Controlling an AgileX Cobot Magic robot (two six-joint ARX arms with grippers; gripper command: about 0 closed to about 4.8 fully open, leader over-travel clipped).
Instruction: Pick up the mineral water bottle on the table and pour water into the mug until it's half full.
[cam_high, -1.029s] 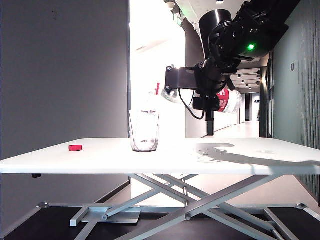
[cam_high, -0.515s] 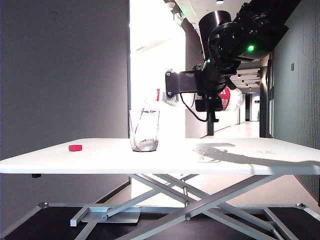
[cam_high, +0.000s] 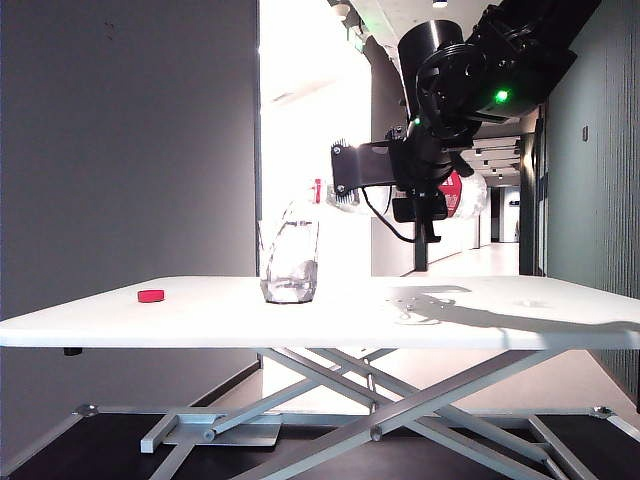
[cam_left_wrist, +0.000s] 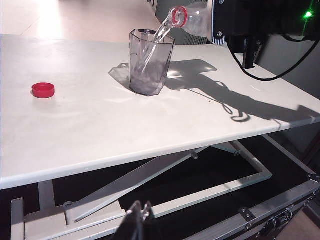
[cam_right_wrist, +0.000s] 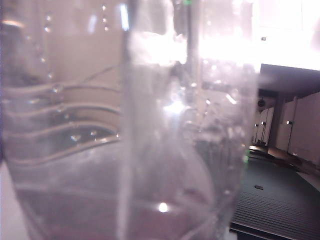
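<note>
My right gripper (cam_high: 425, 195) is shut on the mineral water bottle (cam_high: 462, 194), held almost level above the table (cam_high: 500, 310). Its red neck ring (cam_left_wrist: 179, 16) hangs just over the mug's rim. A thin stream of water runs from the mouth into the mug (cam_high: 290, 262), a clear faceted glass (cam_left_wrist: 149, 62) holding some water. In the right wrist view the ribbed bottle wall (cam_right_wrist: 125, 150) fills the picture and hides the fingers. My left gripper (cam_left_wrist: 140, 212) is shut and empty, low in front of the table's near edge.
A small red cap (cam_high: 151, 295) lies on the tabletop to the left of the mug (cam_left_wrist: 43, 90). The grey scissor frame (cam_high: 380, 390) stands under the table. The right arm's black cable (cam_left_wrist: 260, 75) hangs over the table's right part.
The right wrist has rolled a little, tipping the bottle's neck lower toward the mug. Water in the mug looks higher. The left gripper has not moved.
</note>
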